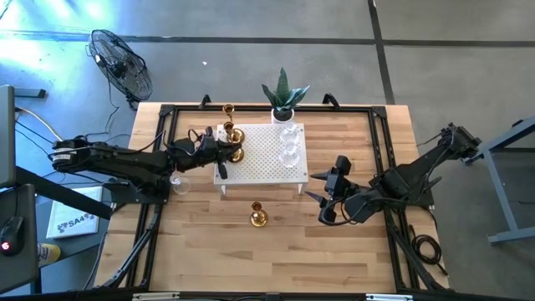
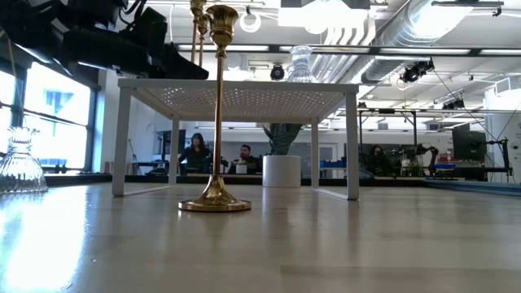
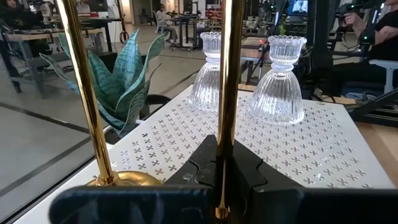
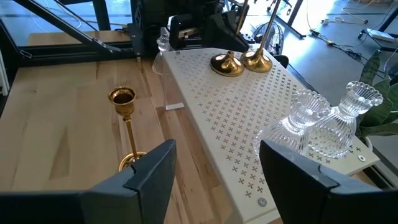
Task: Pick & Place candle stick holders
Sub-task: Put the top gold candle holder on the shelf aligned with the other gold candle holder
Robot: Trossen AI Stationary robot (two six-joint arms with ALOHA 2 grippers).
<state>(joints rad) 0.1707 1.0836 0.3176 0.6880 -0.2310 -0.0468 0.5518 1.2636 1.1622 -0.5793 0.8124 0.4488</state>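
three gold holders [image 1: 258,216], three glass holders [image 1: 290,144], one plant [image 1: 284,94]

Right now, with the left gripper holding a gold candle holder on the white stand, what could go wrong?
1. The left gripper is shut on a gold holder close beside another gold holder; letting go carelessly could tip either.
2. The two glass holders stand near the white stand's far side; a nudge might knock them.
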